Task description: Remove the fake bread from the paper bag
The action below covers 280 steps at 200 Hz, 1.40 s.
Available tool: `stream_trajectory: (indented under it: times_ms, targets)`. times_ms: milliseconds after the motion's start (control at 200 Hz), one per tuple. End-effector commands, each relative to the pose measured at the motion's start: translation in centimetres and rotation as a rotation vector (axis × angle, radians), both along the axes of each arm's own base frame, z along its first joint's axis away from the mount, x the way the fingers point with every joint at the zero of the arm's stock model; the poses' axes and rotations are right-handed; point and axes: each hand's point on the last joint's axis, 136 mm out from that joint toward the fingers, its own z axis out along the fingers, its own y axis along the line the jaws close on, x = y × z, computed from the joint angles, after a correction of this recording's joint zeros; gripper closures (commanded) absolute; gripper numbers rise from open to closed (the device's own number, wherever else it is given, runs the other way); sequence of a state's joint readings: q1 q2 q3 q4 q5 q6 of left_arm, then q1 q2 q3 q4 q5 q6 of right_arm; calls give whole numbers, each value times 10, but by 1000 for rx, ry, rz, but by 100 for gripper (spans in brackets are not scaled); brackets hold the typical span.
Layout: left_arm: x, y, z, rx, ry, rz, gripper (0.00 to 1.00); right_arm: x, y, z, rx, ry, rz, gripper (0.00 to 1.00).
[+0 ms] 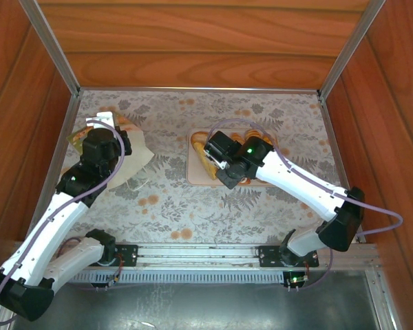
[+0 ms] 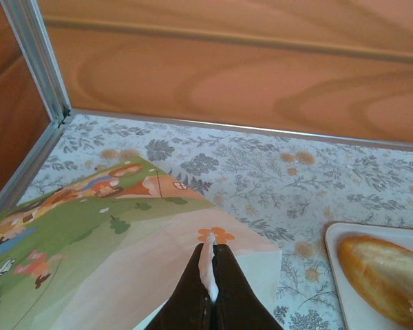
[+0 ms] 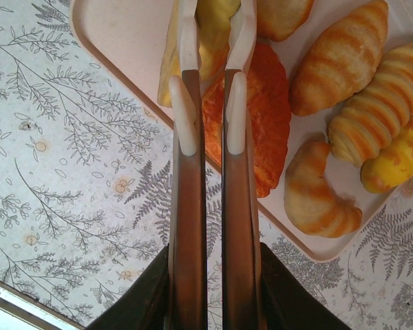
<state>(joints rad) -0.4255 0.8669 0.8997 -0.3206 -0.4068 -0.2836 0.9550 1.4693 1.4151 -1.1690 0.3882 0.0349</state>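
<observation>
The paper bag (image 1: 139,155) lies at the back left, its green picture side (image 2: 89,234) facing up. My left gripper (image 2: 212,256) is shut on the bag's pale twisted cord handle (image 2: 206,265); from above it (image 1: 118,141) sits over the bag. Several pieces of fake bread lie on the pinkish tray (image 3: 124,41): a croissant (image 3: 341,58), a ridged roll (image 3: 375,113), a second croissant (image 3: 316,189) and an orange-brown pastry (image 3: 265,117). My right gripper (image 3: 213,17) hangs over the tray's corner, its jaws closed narrowly on a pale yellow bread piece (image 3: 213,38).
The tray (image 1: 193,177) sits at mid-table, with an oval roll (image 2: 378,275) at its back left corner. Wooden walls with metal corner posts (image 2: 34,62) close off the back and both sides. The patterned tablecloth (image 1: 186,206) runs between the bag and the tray.
</observation>
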Motion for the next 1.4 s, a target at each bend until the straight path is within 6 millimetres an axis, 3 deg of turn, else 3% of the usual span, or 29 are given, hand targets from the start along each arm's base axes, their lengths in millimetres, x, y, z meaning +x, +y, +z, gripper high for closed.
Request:
stream_trajectory:
  times_ms: [0, 680, 880, 1394]
  targets:
    - [0, 3, 2, 5, -22, 9, 100, 6, 2, 5, -7, -40, -1, 75]
    - [0, 0, 0, -24, -17, 2, 100, 7, 0, -21, -183, 10, 0, 70]
    - [0, 0, -3, -24, -11, 1, 100, -6, 17, -21, -104, 82, 9, 63]
    - [-2, 1, -6, -29, -9, 2, 100, -27, 32, -7, 48, 167, 16, 59]
